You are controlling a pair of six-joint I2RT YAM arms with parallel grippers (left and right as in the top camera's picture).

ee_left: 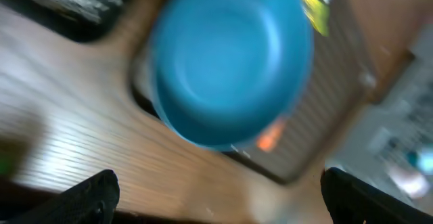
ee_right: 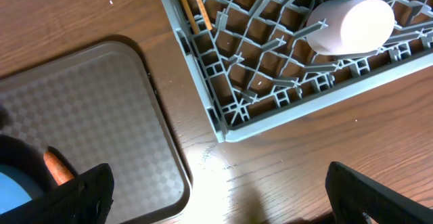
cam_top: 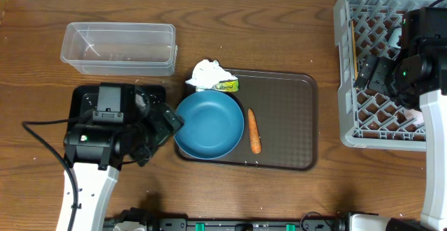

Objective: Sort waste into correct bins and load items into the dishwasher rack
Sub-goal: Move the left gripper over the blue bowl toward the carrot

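The large teal-blue bowl (cam_top: 209,125) sits on the left end of the brown serving tray (cam_top: 286,119), with the orange carrot (cam_top: 254,130) lying just to its right. Behind the bowl are the crumpled tissue (cam_top: 209,72) and the yellow-green wrapper (cam_top: 227,86). My left gripper (cam_top: 171,125) is open at the bowl's left rim, touching nothing. The left wrist view is blurred; it shows the bowl (ee_left: 230,61) ahead of the gripper (ee_left: 216,197). My right gripper (cam_top: 364,74) hangs open over the grey rack (cam_top: 346,84). In the rack (ee_right: 223,126) lie a white cup (ee_right: 352,24) and chopsticks (ee_right: 193,7).
The clear tub (cam_top: 119,47) stands at the back left. The black tray (cam_top: 84,98) lies mostly under my left arm. The right wrist view shows the serving tray's corner (ee_right: 88,116) and bare wood between it and the rack.
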